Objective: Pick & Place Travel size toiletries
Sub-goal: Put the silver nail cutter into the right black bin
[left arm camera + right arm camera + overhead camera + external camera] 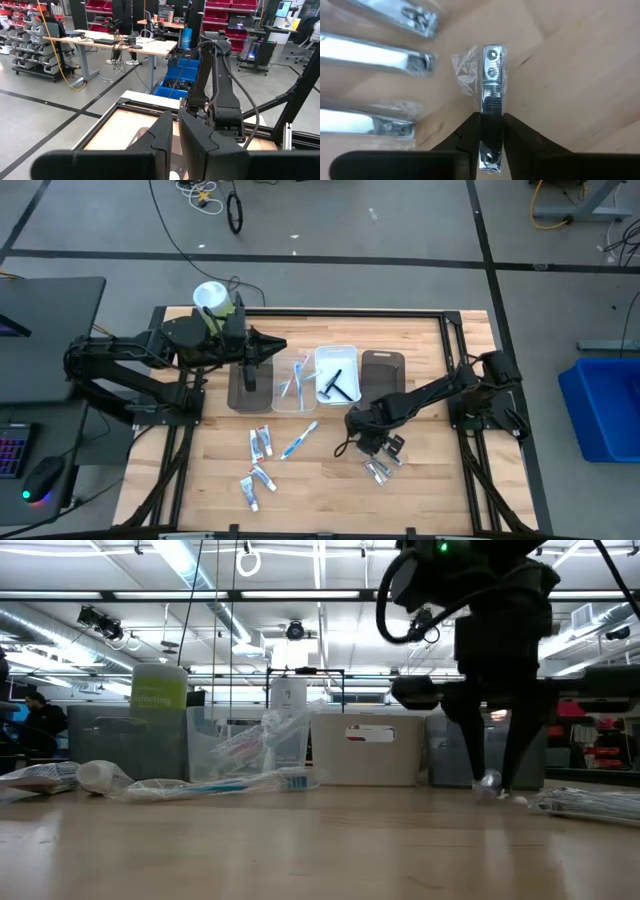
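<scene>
Two arms in play. Right gripper [491, 131] is down on the table near the front right, jaws pinched on a silvery clipper-like item [491, 100] in clear wrap, which lies flat on the wood. Three more wrapped silvery items [375, 55] lie just beside it on the table. From above, that little cluster [381, 470] sits right under the right gripper [372, 448].

Front left of the table: mini toothpaste tubes [259, 444] in a loose group, one blue-white toothbrush [298, 441] lying diagonally between them and the right gripper.

Further back, a row of trays: dark tray [244, 392], clear tray [292, 383] with toothbrushes in it, white tray [338, 355] holding two black razors [334, 383], then another dark tray [383, 366] at the right end.

Left gripper [249, 376] hangs over the leftmost dark tray, fingers [200, 142] nearly together with only a slim gap, nothing in them.

Green-white canister [213, 301] stands at the back left, behind the left arm.
</scene>
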